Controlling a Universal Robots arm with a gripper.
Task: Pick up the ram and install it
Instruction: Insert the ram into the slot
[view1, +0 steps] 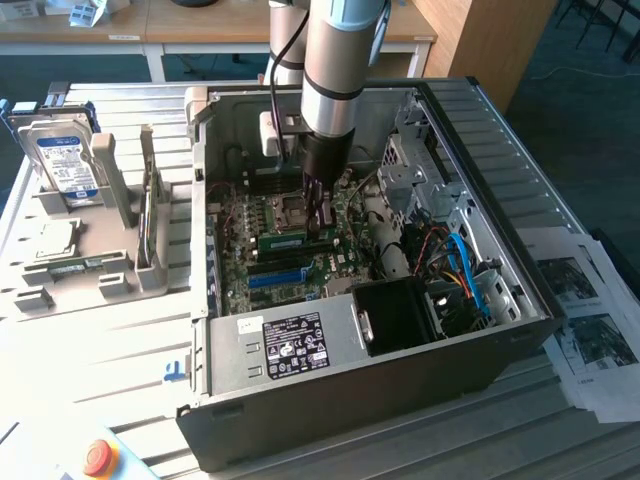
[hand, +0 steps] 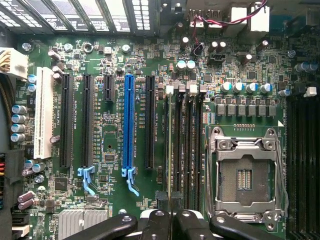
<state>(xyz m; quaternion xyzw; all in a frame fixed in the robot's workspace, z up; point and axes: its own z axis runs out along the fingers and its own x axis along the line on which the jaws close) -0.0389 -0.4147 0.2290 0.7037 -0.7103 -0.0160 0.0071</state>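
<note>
Gripper (view1: 321, 220): closed on the ram's upper edge, inside the open PC case (view1: 500, 150).
Ram (view1: 290, 240): edge-down at the memory slots (hand: 192, 145), beside the CPU socket (hand: 245, 175).
Around: blue expansion slot (hand: 129, 125) and cables (view1: 455, 265) near; hard drive (view1: 62, 160) outside.

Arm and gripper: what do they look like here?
The arm is a silver-grey cylinder with pale blue-grey banding and a black lower section; a black cable runs alongside. The gripper has black fingers with round silver screw heads.
</note>
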